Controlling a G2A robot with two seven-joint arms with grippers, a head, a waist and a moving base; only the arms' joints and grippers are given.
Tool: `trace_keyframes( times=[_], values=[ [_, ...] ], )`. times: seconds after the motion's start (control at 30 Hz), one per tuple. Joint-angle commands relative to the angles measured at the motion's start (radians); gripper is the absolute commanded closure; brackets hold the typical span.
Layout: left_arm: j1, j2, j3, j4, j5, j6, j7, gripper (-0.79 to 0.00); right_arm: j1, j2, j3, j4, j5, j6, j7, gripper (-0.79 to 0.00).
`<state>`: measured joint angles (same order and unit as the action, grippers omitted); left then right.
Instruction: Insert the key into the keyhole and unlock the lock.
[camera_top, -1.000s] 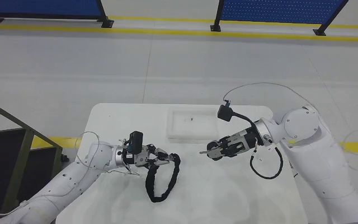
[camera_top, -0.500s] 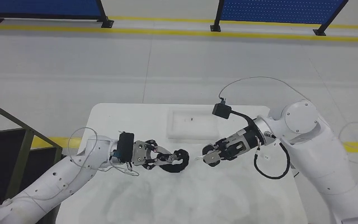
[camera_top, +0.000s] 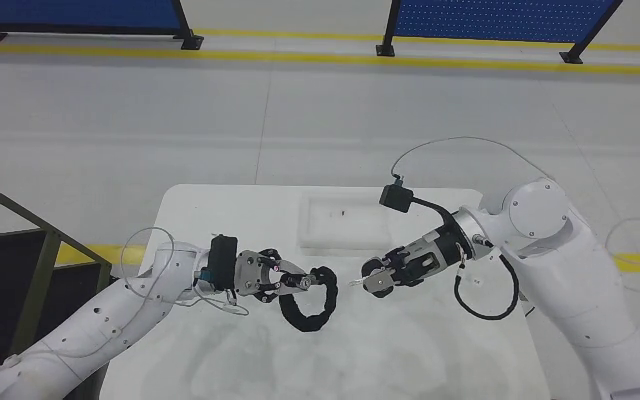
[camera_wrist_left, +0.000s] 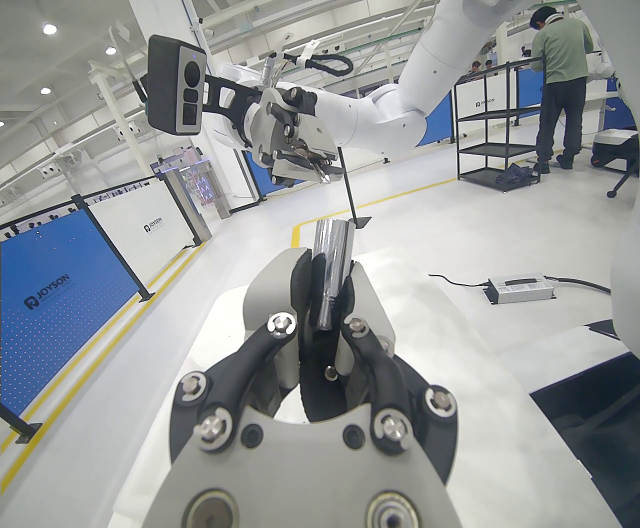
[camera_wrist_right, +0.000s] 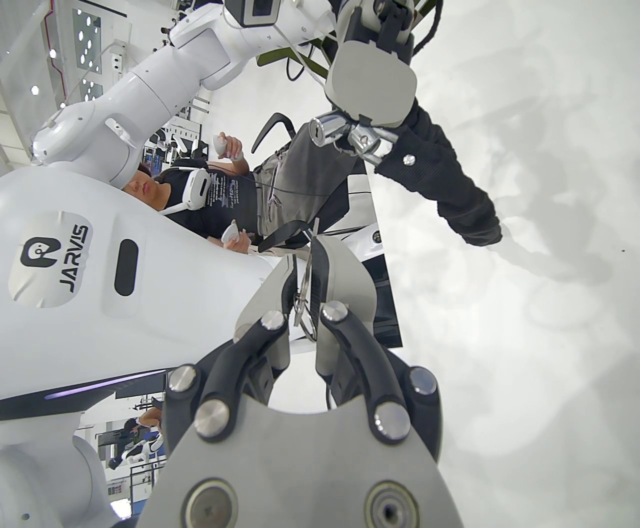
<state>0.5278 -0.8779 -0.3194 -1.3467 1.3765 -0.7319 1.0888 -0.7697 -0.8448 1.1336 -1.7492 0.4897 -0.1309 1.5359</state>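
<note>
White bench (camera_top: 200, 215), with a shallow white tray (camera_top: 340, 222) lying toward its far edge. Above the middle of the bench, just in front of the tray, left hand (camera_top: 290, 283) and right hand (camera_top: 368, 282) facing each other, near but not touching.

Left hand pressed tight onto the lock (camera_wrist_left: 332, 260). Chrome barrel clamped between the dark pads, jutting out past the fingertips, its end turned toward the right hand. Black sleeved cable (camera_top: 326, 282) hanging from the barrel in a loop under the left hand, either clear of the bench or just grazing it; hard to say from above.

Compared with half a second ago, that loop now dropped and opened out rather than bunched against the fingers. Both hands in much the same places as then.

Right hand pinching the key (camera_wrist_right: 309, 262) edge-on between its fingertips, with a wire ring behind it and the tip aimed at the keyhole (camera_wrist_right: 316, 131). Clear gap between key and barrel; key not inserted.
</note>
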Motion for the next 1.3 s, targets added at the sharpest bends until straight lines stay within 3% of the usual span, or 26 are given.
trace_keyframes(
  times=[0.0, 0.3, 0.47, 0.6, 0.97, 1.27],
  values=[
    [0.000, 0.000, 0.000, 0.000, 0.000, 0.000, 0.000, 0.000, -0.007, 0.000, -0.003, -0.002, -0.004, 0.008, -0.012, 0.000],
    [0.052, -0.018, -0.028, -0.032, -0.045, 0.057, -0.119, 0.000, 0.020, 0.005, -0.004, -0.115, -0.050, 0.201, -0.050, 0.000],
    [0.079, -0.048, -0.040, -0.036, -0.035, 0.131, -0.120, 0.000, 0.058, 0.015, 0.002, -0.248, -0.158, 0.419, -0.081, 0.000],
    [0.093, -0.074, -0.050, -0.026, -0.029, 0.181, -0.105, 0.000, 0.075, 0.022, -0.006, -0.317, -0.202, 0.516, -0.101, 0.000],
    [0.120, -0.128, -0.082, 0.015, -0.013, 0.227, -0.059, 0.000, 0.145, 0.094, -0.114, -0.393, -0.247, 0.634, -0.219, 0.000],
    [0.123, -0.133, -0.087, 0.025, -0.016, 0.227, -0.056, 0.000, 0.151, 0.098, -0.119, -0.395, -0.248, 0.640, -0.225, 0.000]
  ],
)
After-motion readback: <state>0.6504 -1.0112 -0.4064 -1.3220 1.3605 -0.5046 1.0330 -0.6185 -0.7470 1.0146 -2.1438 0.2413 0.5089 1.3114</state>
